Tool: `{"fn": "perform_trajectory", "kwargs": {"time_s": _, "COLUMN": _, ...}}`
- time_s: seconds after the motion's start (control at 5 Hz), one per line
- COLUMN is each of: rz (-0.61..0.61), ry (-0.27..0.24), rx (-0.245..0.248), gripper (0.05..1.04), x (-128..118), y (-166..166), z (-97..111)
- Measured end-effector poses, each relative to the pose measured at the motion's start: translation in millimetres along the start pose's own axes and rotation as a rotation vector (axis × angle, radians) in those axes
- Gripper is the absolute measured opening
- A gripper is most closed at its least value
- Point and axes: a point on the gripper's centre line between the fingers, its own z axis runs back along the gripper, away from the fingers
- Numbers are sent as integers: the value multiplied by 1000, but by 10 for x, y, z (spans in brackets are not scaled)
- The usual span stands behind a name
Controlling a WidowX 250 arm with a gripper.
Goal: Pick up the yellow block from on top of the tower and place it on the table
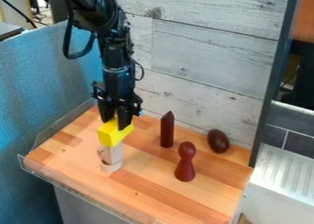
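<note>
The black gripper [116, 123] hangs down in the left half of the view, right at the top of the yellow block [111, 136]. That block is at the top of a short tower [113, 155] of pale pieces, which stands on the wooden table [67, 156] left of its middle. The gripper overlaps part of the block's upper side. Whether the block's underside rests on the piece below cannot be made out.
To the right of the tower stand a dark red pointed post [167, 130] and a red pawn-like figure [185, 162]. A dark brown egg-shaped object [217, 141] is near the back wall. A clear low rim [83, 187] edges the table's front.
</note>
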Motion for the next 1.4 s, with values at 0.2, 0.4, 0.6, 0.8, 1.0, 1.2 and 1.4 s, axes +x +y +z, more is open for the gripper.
{"fn": "perform_trajectory", "kwargs": {"time_s": 0.2, "rz": 19, "ry": -32, "rx": 13, "gripper": 517, "x": 146, "y": -35, "z": 130}}
{"fn": "perform_trajectory", "kwargs": {"time_s": 0.4, "rz": 44, "ry": -55, "rx": 29, "gripper": 517, "x": 219, "y": -81, "z": 301}}
{"fn": "perform_trajectory", "kwargs": {"time_s": 0.6, "rz": 49, "ry": -58, "rx": 67, "gripper": 516, "x": 291, "y": -222, "z": 311}}
{"fn": "perform_trajectory", "kwargs": {"time_s": 0.8, "rz": 31, "ry": -58, "rx": 103, "gripper": 516, "x": 294, "y": -415, "z": 191}}
{"fn": "perform_trajectory", "kwargs": {"time_s": 1.0, "rz": 17, "ry": -37, "rx": 129, "gripper": 517, "x": 178, "y": -557, "z": 1}}
{"fn": "perform_trajectory", "kwargs": {"time_s": 1.2, "rz": 32, "ry": -28, "rx": 158, "gripper": 516, "x": 82, "y": -607, "z": -121}}
{"fn": "perform_trajectory", "kwargs": {"time_s": 1.4, "rz": 66, "ry": 10, "rx": 173, "gripper": 517, "x": -111, "y": -641, "z": -272}}
